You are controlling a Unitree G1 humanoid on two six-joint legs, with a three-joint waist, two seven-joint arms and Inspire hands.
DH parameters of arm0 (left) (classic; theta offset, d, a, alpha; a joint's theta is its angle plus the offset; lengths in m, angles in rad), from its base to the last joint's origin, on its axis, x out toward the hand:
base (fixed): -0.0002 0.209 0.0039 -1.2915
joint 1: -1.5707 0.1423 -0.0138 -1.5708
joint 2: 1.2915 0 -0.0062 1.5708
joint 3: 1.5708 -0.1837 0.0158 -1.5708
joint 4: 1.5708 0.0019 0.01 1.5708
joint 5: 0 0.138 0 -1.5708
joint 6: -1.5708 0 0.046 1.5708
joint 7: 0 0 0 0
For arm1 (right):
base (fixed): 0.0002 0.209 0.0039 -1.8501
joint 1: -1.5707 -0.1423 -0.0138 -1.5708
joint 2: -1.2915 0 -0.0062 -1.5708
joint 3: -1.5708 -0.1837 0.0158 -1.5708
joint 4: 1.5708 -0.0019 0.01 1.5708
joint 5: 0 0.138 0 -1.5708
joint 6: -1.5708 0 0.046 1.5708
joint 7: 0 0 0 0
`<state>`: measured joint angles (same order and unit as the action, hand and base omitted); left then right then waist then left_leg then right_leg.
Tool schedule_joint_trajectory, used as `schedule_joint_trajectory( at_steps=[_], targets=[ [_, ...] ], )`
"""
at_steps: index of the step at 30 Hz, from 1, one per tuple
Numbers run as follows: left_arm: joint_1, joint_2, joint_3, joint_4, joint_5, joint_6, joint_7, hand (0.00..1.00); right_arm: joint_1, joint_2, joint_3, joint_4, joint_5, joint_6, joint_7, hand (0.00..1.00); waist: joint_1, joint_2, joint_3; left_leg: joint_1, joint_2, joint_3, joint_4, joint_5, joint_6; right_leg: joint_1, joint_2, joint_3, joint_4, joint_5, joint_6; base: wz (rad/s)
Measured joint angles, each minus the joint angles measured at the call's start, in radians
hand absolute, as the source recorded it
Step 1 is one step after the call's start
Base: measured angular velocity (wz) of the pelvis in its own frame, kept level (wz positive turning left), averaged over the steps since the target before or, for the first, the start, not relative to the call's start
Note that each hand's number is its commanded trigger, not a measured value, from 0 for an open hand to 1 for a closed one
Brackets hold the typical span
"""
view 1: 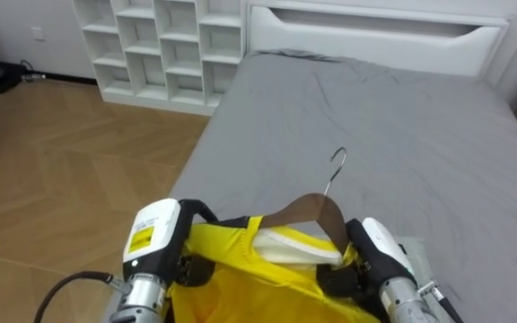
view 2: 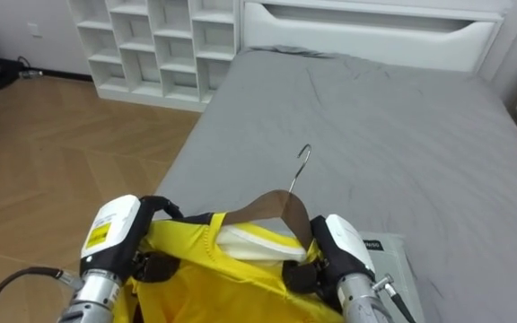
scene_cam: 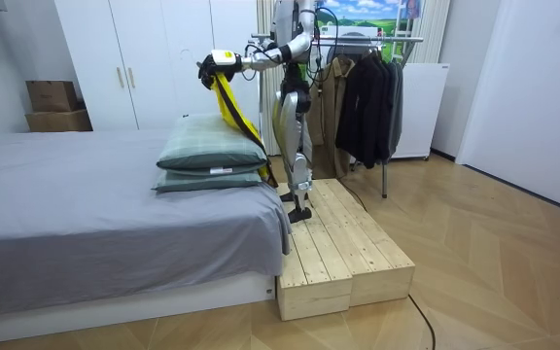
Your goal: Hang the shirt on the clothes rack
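A yellow garment [view 1: 240, 283] with a pale lining at the collar is held up in front of the robot, above the near end of a grey bed [view 1: 402, 117]. A wooden hanger [view 1: 308, 209] sits inside the neck of the garment, and its wire hook rises free above the collar. The left hand [view 1: 189, 267] is at the garment's left shoulder, dark fingers curled into the yellow cloth. The right hand [view 1: 337, 278] is at the hanger's right end, fingers closed on the cloth there; whether they also grip the wood cannot be told. In the room view the robot stands upright on a wooden platform [scene_cam: 343, 243] at the bed's end, arms stretched out over two stacked pillows [scene_cam: 210, 156] with the garment hanging from its hands, and a rack [scene_cam: 367, 92] of dark coats stands just behind it.
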<state>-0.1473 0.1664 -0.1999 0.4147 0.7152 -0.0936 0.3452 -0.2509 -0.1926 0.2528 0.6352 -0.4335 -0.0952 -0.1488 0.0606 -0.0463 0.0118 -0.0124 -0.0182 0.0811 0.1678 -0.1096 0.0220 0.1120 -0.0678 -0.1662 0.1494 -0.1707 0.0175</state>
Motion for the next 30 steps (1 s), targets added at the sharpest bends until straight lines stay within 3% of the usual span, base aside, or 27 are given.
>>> schedule_joint_trajectory(
  at_steps=[11, 18, 26, 30],
  targets=[
    [0.001, -0.003, -0.022, 0.033, -0.021, 0.0, -0.007, 0.0, -0.001, -0.007, -0.003, 0.014, 0.035, 0.0, -0.001, 1.0, -0.005, 0.0, 0.0002, -0.001, 0.0, 0.0, 0.001, 0.0, 0.0, 0.0, 0.0, -0.002, 0.0, 0.0, 0.0, 0.0],
    [0.003, -0.006, -0.023, 0.033, -0.057, -0.001, -0.014, 0.0, -0.001, -0.01, -0.052, 0.02, 0.042, -0.001, -0.004, 1.0, -0.008, 0.001, 0.0007, -0.001, -0.001, 0.0, 0.001, 0.0, 0.0, -0.007, -0.001, 0.001, 0.001, 0.0, 0.0, 0.0],
    [0.017, 0.004, -0.019, 0.033, -0.096, -0.001, -0.014, 0.0, -0.001, -0.049, -0.054, 0.02, 0.045, -0.001, -0.012, 1.0, -0.022, 0.007, 0.0014, -0.002, 0.001, 0.005, 0.0, 0.0, 0.0, -0.011, 0.001, 0.005, 0.001, 0.0, 0.0, 0.0],
    [0.018, 0.004, -0.012, 0.042, -0.094, -0.002, -0.014, 0.0, -0.001, -0.05, -0.084, 0.02, 0.044, -0.001, -0.013, 1.0, -0.028, 0.008, 0.0009, -0.005, 0.001, 0.005, 0.001, 0.0, 0.0, -0.011, 0.001, 0.006, 0.001, 0.0, 0.0, 0.0]
  ],
)
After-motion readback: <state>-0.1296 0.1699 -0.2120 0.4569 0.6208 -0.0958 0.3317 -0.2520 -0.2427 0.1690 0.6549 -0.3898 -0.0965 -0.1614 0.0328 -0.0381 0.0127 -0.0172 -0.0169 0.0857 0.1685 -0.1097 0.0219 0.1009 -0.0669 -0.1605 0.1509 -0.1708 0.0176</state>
